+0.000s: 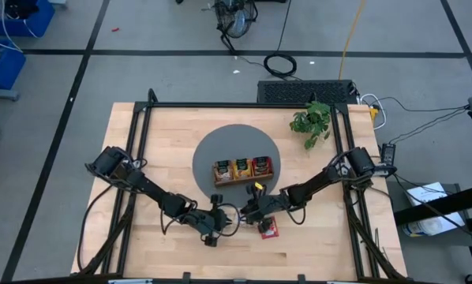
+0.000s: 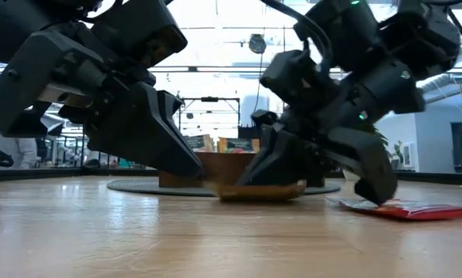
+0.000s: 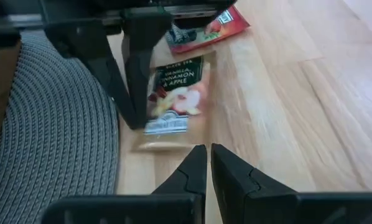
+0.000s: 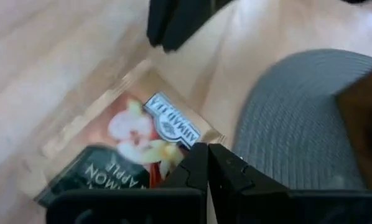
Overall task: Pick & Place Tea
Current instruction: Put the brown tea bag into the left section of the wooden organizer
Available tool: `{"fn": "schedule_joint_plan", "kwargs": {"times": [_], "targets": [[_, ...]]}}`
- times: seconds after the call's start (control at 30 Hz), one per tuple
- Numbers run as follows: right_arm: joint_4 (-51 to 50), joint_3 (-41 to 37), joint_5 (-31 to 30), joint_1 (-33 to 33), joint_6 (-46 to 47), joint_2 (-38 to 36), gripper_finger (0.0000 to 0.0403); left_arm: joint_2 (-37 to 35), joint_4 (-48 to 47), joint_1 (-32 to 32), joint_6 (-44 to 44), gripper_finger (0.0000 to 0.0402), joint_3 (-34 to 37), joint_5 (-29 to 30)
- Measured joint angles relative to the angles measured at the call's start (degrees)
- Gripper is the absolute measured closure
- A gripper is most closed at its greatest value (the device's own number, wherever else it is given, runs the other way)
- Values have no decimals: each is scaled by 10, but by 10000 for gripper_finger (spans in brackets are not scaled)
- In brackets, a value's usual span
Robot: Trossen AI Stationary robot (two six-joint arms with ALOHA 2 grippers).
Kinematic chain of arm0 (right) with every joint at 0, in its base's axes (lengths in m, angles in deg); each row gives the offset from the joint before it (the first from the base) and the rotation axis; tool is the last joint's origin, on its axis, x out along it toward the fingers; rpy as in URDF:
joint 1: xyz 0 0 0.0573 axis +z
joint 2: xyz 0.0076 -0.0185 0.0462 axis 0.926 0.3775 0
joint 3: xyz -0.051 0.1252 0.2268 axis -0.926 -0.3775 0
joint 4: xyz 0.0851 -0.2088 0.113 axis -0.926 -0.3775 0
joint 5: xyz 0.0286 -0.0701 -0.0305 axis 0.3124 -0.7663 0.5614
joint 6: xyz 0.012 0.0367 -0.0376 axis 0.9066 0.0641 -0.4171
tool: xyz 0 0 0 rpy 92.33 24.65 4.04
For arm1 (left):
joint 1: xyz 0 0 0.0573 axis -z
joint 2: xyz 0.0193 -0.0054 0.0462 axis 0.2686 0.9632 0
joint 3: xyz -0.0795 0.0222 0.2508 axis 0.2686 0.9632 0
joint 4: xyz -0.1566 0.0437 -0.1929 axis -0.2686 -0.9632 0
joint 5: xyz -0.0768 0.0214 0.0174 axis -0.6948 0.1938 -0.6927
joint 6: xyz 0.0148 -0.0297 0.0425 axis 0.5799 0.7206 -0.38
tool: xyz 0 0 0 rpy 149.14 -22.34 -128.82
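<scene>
Pale wooden bench (image 1: 315,244) carries a flat beige vanilla-apple tea sachet (image 3: 172,102) between left hand (image 3: 208,160) and right hand (image 4: 204,158), both pinched together, empty

Pale smooth wooden table (image 1: 315,252), ribbed grey woven mat (image 3: 55,137), glossy printed foil tea sachet (image 3: 173,99), matt black tools.

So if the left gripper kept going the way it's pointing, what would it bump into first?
Probably the beige tea sachet lying flat on the table just ahead of the left gripper. The other arm's dark fingers stand beside it, so depth is a bit unclear.
</scene>
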Motion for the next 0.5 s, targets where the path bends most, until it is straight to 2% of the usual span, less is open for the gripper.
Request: {"fn": "schedule_joint_plan", "kwargs": {"times": [0.33,0.5], "targets": [[-3,53,122,5,-30,43,403,0,-1,6,3,371,0,0],[-5,54,150,12,-68,43,403,0,1,18,2,371,0,-9]]}}
